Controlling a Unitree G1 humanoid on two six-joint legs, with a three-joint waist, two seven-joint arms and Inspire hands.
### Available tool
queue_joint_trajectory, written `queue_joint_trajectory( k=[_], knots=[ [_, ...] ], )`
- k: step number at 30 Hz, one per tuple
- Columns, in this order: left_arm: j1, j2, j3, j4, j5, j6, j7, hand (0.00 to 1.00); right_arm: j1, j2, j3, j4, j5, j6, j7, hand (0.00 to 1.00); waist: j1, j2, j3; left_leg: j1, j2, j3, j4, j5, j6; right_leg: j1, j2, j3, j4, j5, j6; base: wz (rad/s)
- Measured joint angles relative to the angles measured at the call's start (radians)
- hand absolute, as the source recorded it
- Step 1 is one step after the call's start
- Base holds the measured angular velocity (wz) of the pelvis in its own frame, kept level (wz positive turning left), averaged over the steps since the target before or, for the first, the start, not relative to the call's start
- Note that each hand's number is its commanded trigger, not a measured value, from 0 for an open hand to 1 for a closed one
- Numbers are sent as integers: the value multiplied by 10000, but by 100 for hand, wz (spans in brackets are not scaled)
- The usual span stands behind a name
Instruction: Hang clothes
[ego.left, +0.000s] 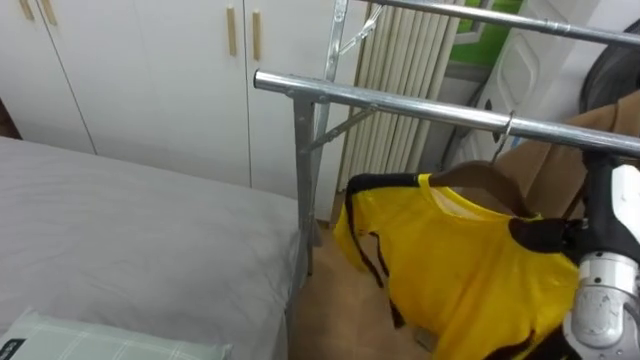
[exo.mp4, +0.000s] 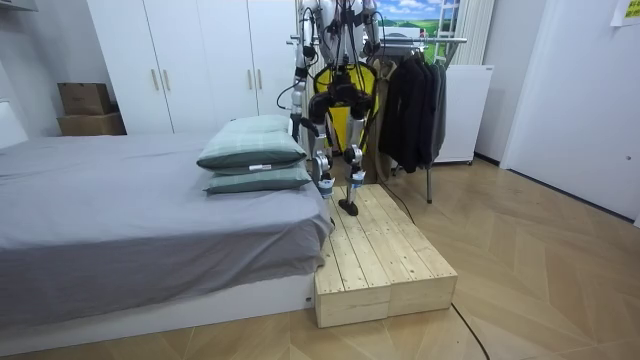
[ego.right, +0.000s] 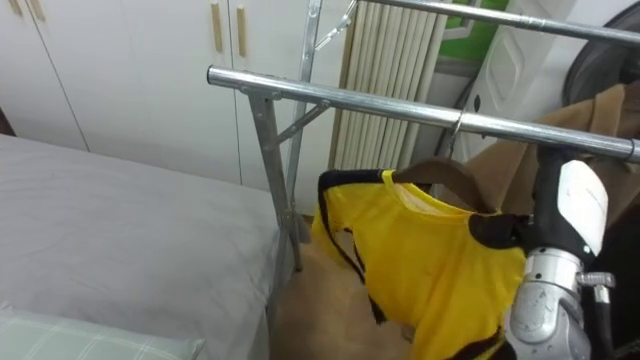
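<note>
The yellow shirt already sits on a wooden hanger, whose hook is over the lower rail of the metal clothes rack, near the rail's right stretch and just beside a brown garment. The right hand is at the shirt's near shoulder. Its dark fingers merge with the shirt's black trim, so I cannot tell whether it grips the cloth or has let go.

The shirt looks light, thin and limp, probably a slick sports fabric, so it would slide and bunch if pulled by the body. The stiff hanger is the better hold, at its neck under the hook or along a shoulder arm.

The rail is smooth round tube, so the hook should slide along it easily, and a 2nd rail runs higher behind. In the room view the robot stands on a low wooden platform at the bed's far corner, facing the rack. White wardrobe doors lie beyond, and pillows are stacked on the bed.
</note>
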Motion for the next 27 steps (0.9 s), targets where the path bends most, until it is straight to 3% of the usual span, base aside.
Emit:
queue_joint_trajectory(
  k=[18,27],
  knots=[
    [-4,0,17,3,-167,-47,2,0,139,13,9,-359,996,-248,57,0,-61,-7,-6,-111,-10,-43,11,20,-18,-145,-11,-10,5,-37,-16,0],
    [226,-3,35,1,-264,-43,6,0,1018,10,-75,-1153,2017,-336,231,0,-481,0,-5,1,-6,-55,-35,18,-20,-47,9,0,-98,-41,-17,1]
  ],
)
